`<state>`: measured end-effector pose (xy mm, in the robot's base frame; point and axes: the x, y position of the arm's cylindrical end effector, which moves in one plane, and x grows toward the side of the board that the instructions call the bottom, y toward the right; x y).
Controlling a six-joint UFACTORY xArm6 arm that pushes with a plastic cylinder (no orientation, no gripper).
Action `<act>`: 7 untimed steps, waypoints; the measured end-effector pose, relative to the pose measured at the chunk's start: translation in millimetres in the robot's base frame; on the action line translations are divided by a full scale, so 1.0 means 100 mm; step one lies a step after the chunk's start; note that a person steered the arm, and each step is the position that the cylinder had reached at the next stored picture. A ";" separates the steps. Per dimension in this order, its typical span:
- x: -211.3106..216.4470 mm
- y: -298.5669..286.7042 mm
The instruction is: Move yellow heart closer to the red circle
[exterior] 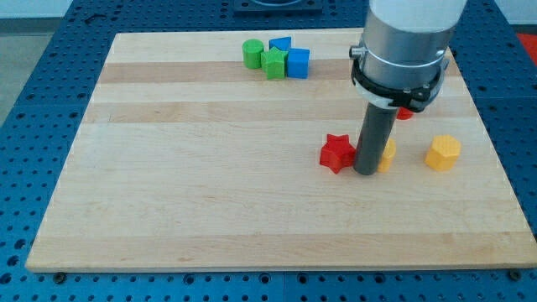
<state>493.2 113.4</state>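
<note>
My tip point(366, 171) rests on the board between a red star point(336, 153) on its left and a yellow block point(387, 156) on its right, touching or nearly touching both. That yellow block is mostly hidden by the rod, so its shape cannot be made out; it may be the yellow heart. A red block point(405, 113), mostly hidden under the arm's body, shows just above it; it may be the red circle. A yellow hexagon-like block point(442, 153) lies further to the view's right.
At the view's top a cluster holds a green cylinder point(252, 53), a green star-like block point(273, 63), a blue cube point(297, 63) and a blue block point(280, 44). The wooden board point(210, 193) sits on a blue perforated table.
</note>
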 end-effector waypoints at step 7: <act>-0.30 0.30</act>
<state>462.9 143.6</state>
